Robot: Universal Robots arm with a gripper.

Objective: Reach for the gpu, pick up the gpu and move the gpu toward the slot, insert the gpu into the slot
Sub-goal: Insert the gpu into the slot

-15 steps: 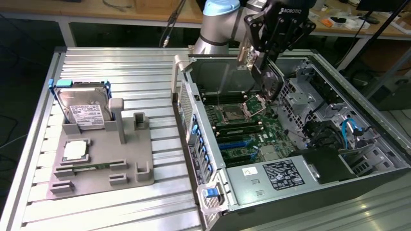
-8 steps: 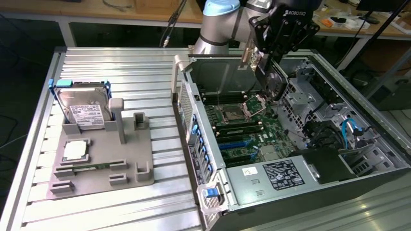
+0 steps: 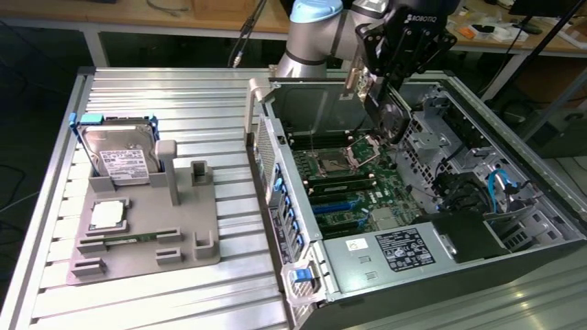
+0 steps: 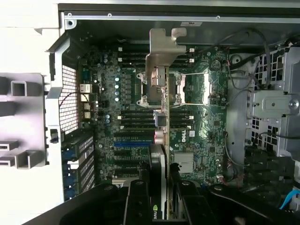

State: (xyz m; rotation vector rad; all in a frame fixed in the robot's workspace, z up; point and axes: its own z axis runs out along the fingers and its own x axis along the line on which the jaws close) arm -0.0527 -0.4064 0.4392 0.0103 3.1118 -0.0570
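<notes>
My gripper (image 3: 383, 81) is shut on the gpu (image 3: 392, 118), which hangs edge-down above the open computer case. Its silver end bracket (image 3: 352, 84) points toward the case's rear wall. In the wrist view the gpu (image 4: 162, 140) runs edge-on away from the black fingers (image 4: 138, 202), with the bracket (image 4: 165, 50) at the far end. It hovers over the processor socket area of the motherboard (image 3: 353, 175). The blue and black expansion slots (image 3: 332, 205) lie lower on the board, apart from the card; the expansion slots (image 4: 130, 146) sit beside the card's line in the wrist view.
A grey fixture (image 3: 188, 227) on the slatted table at the exterior view's left carries a silver hard drive (image 3: 121, 161), a processor chip (image 3: 108, 214) and a memory stick (image 3: 137, 238). Inside the case are the power supply (image 3: 394, 251), blue cables (image 3: 502, 185) and drive cages (image 3: 440, 130).
</notes>
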